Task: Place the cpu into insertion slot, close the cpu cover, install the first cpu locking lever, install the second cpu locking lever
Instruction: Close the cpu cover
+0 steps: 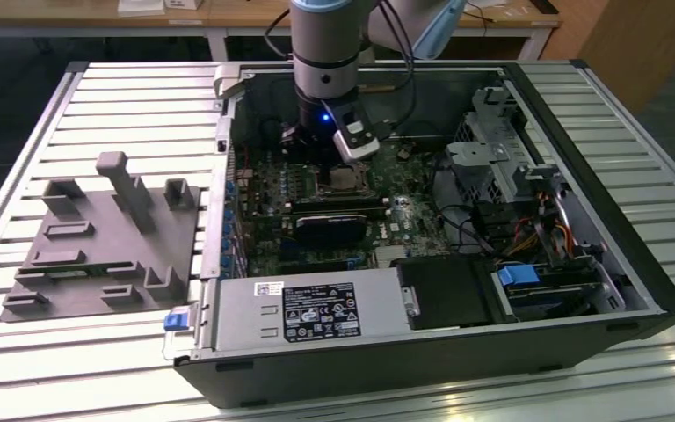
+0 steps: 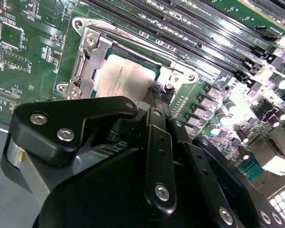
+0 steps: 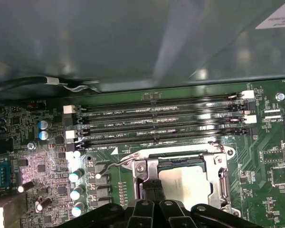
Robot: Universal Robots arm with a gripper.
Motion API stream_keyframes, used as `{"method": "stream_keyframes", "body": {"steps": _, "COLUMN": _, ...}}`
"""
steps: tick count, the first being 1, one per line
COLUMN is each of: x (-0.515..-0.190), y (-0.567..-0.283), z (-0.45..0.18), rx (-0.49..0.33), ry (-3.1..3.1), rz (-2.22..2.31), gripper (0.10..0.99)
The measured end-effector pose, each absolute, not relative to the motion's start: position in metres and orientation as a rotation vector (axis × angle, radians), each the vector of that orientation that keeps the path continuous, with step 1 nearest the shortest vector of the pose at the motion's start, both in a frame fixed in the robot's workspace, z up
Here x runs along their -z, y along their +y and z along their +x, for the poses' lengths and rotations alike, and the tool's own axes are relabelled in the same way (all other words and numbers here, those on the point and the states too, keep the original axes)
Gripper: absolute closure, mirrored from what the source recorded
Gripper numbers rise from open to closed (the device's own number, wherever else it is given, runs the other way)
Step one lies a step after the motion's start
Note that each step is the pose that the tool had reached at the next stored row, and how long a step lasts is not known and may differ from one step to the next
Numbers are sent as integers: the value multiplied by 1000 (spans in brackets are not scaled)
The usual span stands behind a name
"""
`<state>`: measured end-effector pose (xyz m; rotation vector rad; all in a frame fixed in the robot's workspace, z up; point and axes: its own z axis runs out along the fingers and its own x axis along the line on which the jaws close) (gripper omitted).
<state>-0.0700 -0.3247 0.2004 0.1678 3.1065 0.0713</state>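
The cpu [image 2: 126,78] [image 3: 190,183] lies flat in the insertion slot [image 1: 344,180] on the green motherboard inside the open computer case. The silvery cpu cover [image 2: 85,66] [image 3: 223,175] lies down over its edges, leaving the metal top visible through the window. A thin wire locking lever [image 3: 116,162] runs along the socket side nearest the memory slots, and its bent handle sticks out past the corner. My gripper [image 3: 152,192] [image 2: 157,102] [image 1: 330,167] hangs low at the socket's edge, its two narrow black fingers shut together beside the cover.
Long black memory slots [image 3: 156,123] [image 2: 204,33] run beside the socket. The grey case wall [image 3: 133,38] rises behind them. A dark block [image 1: 331,224], the power supply [image 1: 302,312] and a drive cage [image 1: 502,158] crowd the case. A grey fixture [image 1: 103,237] sits outside on the slatted table.
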Motion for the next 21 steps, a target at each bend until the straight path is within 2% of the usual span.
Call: {"method": "stream_keyframes", "body": {"steps": 21, "x": -210, "y": -325, "z": -65, "rx": -71, "ry": 3107, "rz": 168, "gripper": 980}}
